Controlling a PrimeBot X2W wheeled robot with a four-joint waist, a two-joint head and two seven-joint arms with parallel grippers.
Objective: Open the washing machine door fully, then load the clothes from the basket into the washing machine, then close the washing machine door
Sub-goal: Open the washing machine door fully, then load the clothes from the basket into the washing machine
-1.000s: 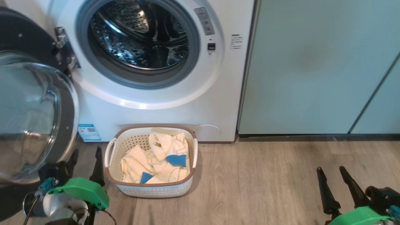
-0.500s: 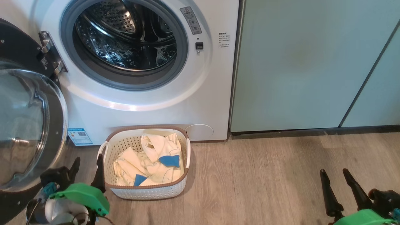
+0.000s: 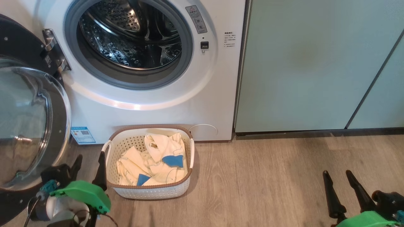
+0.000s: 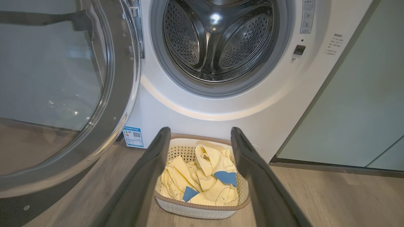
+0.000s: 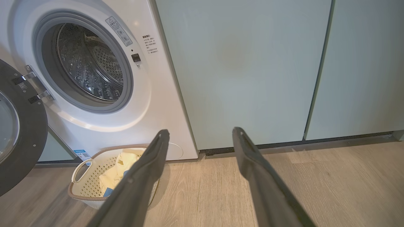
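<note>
The white washing machine (image 3: 151,104) stands with its steel drum (image 3: 132,37) exposed. The washing machine door (image 3: 61,119), black-rimmed with a glass bowl, hangs swung out to the left. On the floor before the machine sits the cream basket (image 3: 151,190), and the cream-yellow clothes (image 3: 161,157) with blue patches lie in it. My left gripper (image 3: 90,155) is open just left of the basket, its right finger close to the white handle. In the left wrist view my left gripper (image 4: 200,130) frames the clothes (image 4: 205,183). My right gripper (image 3: 336,172) is open and empty over bare floor, far to the right.
Pale green cabinet doors (image 3: 300,63) fill the wall right of the machine, with a dark gap at their foot. Wood-look floor (image 3: 258,183) stretches between the basket and my right gripper. A blue label sticker (image 3: 82,135) sits low on the machine's left.
The head view has shifted a little, so the whole picture slid sideways. Basket, clothes and door stay put, and both grippers remain open in much the same places.
</note>
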